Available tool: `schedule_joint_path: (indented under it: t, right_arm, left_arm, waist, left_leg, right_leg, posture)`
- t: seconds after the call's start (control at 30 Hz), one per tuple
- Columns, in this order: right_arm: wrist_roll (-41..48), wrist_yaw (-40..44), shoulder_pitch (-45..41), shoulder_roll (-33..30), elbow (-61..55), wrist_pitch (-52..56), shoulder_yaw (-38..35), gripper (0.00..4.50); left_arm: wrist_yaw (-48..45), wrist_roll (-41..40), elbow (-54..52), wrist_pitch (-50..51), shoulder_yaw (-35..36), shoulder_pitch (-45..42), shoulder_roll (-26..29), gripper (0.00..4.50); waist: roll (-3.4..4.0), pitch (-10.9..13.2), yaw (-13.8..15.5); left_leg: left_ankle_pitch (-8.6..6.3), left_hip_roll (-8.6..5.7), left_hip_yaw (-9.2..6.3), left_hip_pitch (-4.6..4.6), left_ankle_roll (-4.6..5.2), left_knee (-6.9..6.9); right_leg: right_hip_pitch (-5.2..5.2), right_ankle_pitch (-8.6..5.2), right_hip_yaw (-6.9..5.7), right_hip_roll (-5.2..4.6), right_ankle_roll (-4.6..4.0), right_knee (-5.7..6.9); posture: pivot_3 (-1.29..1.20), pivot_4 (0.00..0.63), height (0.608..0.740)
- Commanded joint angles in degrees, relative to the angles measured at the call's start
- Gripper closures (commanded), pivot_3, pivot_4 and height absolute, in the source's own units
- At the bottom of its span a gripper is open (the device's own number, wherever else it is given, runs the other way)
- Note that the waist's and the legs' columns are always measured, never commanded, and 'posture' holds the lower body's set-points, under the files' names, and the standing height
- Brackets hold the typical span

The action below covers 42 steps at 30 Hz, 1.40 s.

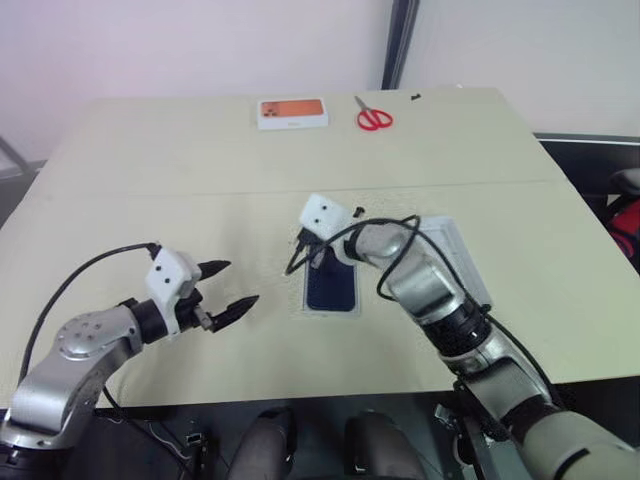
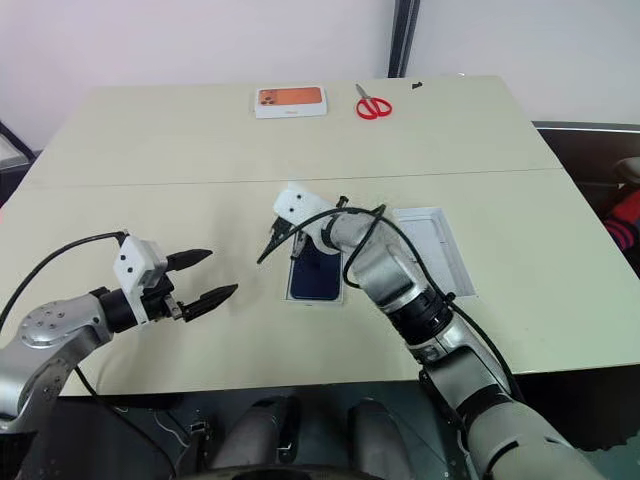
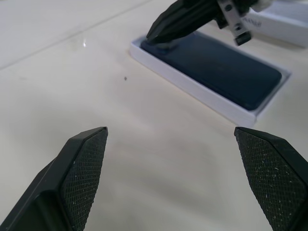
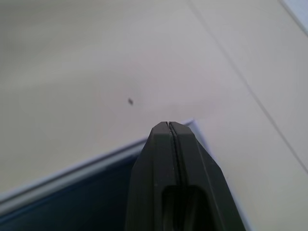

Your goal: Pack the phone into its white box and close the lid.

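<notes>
At mid-surface, the closed right claw (image 3: 159, 30) should press the phone (image 1: 331, 287) flat into the white box (image 3: 192, 86) gently, while the left claw (image 1: 228, 290) waits open.

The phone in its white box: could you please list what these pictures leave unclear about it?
- Left eye view: the right gripper hides the far end of the phone.
- Left wrist view: whether those shut fingertips touch the phone cannot be told.
- Right eye view: the right arm partly covers the lid.
</notes>
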Motion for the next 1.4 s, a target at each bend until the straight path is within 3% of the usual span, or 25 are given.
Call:
schedule_joint_path:
  t: [0.03, 0.13, 0.2, 0.37, 0.67, 0.87, 1.4]
  right_arm:
    - [4.95, 4.14, 1.07, -4.02, -6.84, 0.92, -6.50, 4.50]
    - [7.48, 9.03, 4.02, -12.22, -8.01, 1.72, -9.49, 4.50]
    - [7.85, 11.47, 6.10, -17.77, -8.12, 1.54, -10.04, 4.50]
    - [7.49, 14.24, 9.93, -24.58, -10.50, 0.20, -7.46, 4.50]
    - [3.71, 11.98, 12.32, -24.20, -11.67, -0.34, -0.78, 4.50]
    - [3.62, 11.27, 13.17, -23.11, -13.40, 0.94, 0.93, 4.50]
    - [6.60, 15.38, 21.69, -34.90, -22.05, 3.65, -6.02, 4.50]
  left_arm:
    - [-0.22, 3.03, 0.29, 0.46, -1.64, -2.41, 0.49, 0.07]
    - [-1.85, 4.12, 3.69, 2.19, -4.53, -6.60, 0.07, 0.88]
    - [-3.21, 5.69, 6.43, 2.50, -7.21, -10.27, -0.36, 1.81]
    - [-5.10, 11.78, 12.27, 6.32, -16.09, -19.44, -1.60, 4.39]
    - [-8.52, 18.27, 16.18, 11.32, -27.25, -29.75, -6.56, 4.45]
    - [-7.94, 19.84, 16.61, 12.50, -28.17, -31.24, -10.59, 4.45]
    - [-8.47, 22.05, 22.04, 13.92, -34.58, -37.77, -25.04, 4.45]
  waist:
    - [0.00, 0.00, 0.27]
    - [0.00, 0.00, 0.75]
    - [0.01, 0.01, 0.86]
    - [0.08, 0.04, -0.11]
    - [0.07, 0.04, 0.14]
    - [0.07, 0.04, 0.36]
    - [0.07, 0.04, 1.62]
  left_leg:
    - [-0.01, 0.00, 0.00, 0.01, 0.03, 0.02]
    - [-0.07, -0.01, -0.04, 0.04, 0.12, 0.11]
    - [-0.09, -0.03, -0.05, 0.04, 0.15, 0.14]
    - [-0.08, -0.02, -0.02, 0.01, 0.15, 0.09]
    - [-0.07, 0.01, 0.01, -0.03, 0.16, 0.24]
    - [-0.07, 0.01, -0.01, -0.03, 0.15, 0.29]
    - [-0.07, -0.01, -0.02, -0.06, 0.16, 0.44]
  right_leg:
    - [0.03, 0.00, 0.00, 0.00, 0.00, -0.01]
    - [0.12, 0.00, -0.08, -0.02, 0.01, -0.06]
    - [0.17, 0.00, -0.09, -0.03, 0.00, -0.11]
    - [0.10, 0.00, -0.04, -0.01, 0.00, -0.02]
    - [0.12, -0.01, -0.01, 0.05, 0.02, 0.01]
    - [0.15, -0.01, -0.03, 0.04, 0.03, 0.01]
    - [0.24, 0.00, -0.06, 0.02, 0.04, 0.01]
  posture:
    - [0.00, 0.150, 0.740]
    - [0.00, 0.150, 0.740]
    - [0.00, 0.150, 0.740]
    - [0.00, 0.150, 0.740]
    - [0.00, 0.150, 0.740]
    - [0.00, 0.150, 0.740]
    - [0.00, 0.150, 0.740]
